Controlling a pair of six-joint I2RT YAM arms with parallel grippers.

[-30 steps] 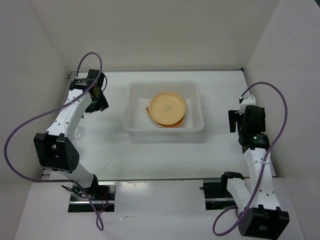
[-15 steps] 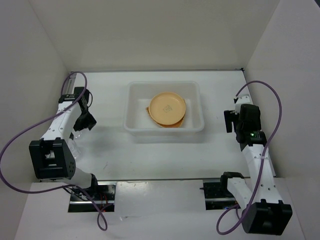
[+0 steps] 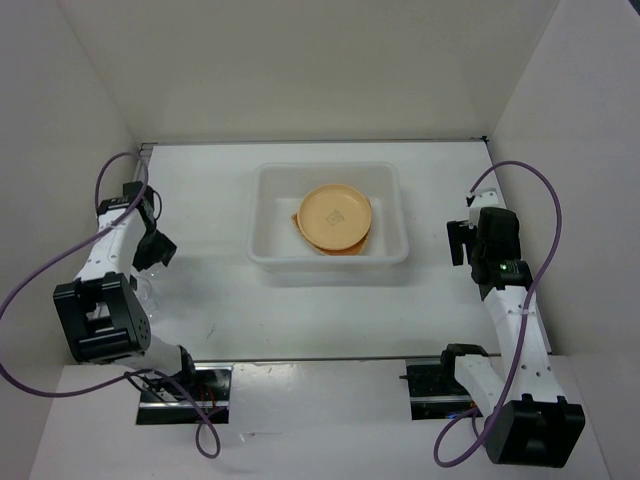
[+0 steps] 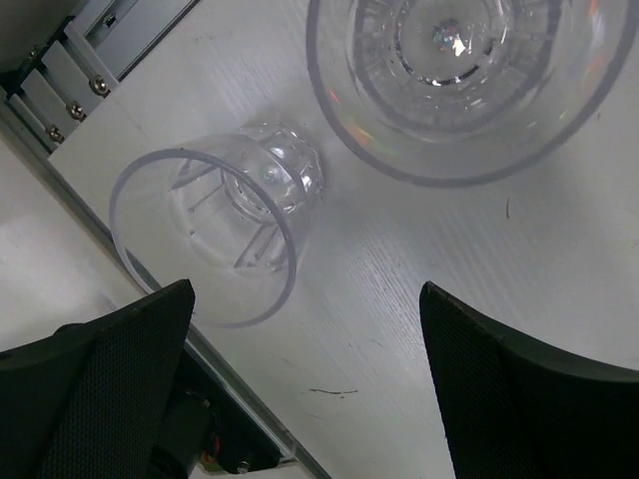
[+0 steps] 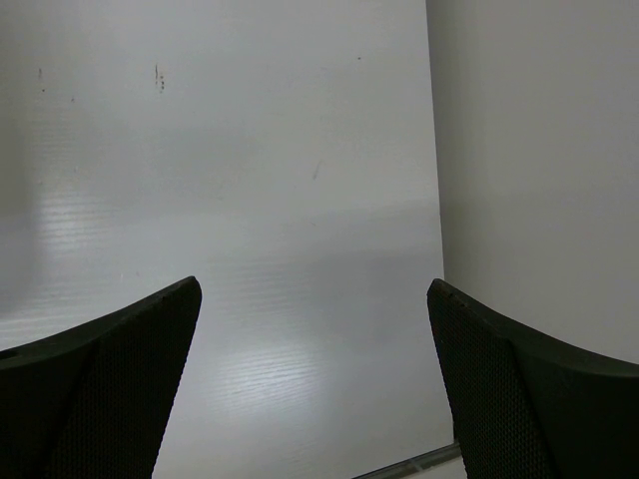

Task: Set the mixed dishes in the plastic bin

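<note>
The plastic bin (image 3: 262,215) stands mid-table. A round yellow-orange plate (image 3: 334,215) lies in it on top of more orange dishware, of which only an edge (image 3: 298,219) shows. In the left wrist view two clear plastic cups show: one cup (image 4: 215,235) stands upright by the table's left rail, and the other cup (image 4: 469,80) stands upright beside it. My left gripper (image 4: 305,299) is open and empty just short of them; it also shows in the top view (image 3: 155,250). My right gripper (image 3: 462,243) is open and empty over bare table (image 5: 315,284).
A metal rail (image 4: 60,90) runs along the table's left edge next to the cups. White walls enclose the table on the left, back and right (image 5: 539,150). The arm bases sit at the near edge.
My left arm has swung left, away from the bin's left side and toward the near-left edge by the cups. My right arm has shifted slightly.
</note>
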